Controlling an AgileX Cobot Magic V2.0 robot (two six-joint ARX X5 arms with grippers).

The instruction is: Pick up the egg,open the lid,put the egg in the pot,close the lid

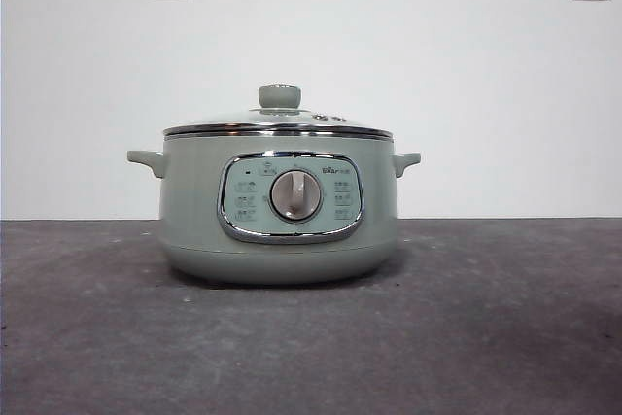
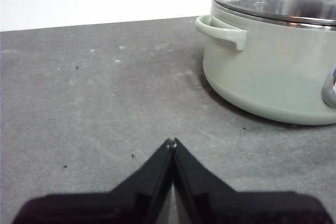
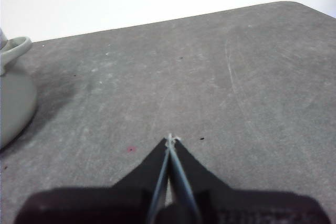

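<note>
Grey table [image 1: 505, 337] fills the front view's foreground, and the pot [image 1: 194, 211] stands at its middle, dial at 6 o'clock. Its lid [image 1: 277, 125] sits flat on the rim. Both the left gripper [image 2: 171, 142] and the right gripper [image 3: 170, 140] hover over bare table with fingers pressed together, empty. No egg shows.

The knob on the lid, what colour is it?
Pale sage green, matching the pot; the knob shows best in the front view.
</note>
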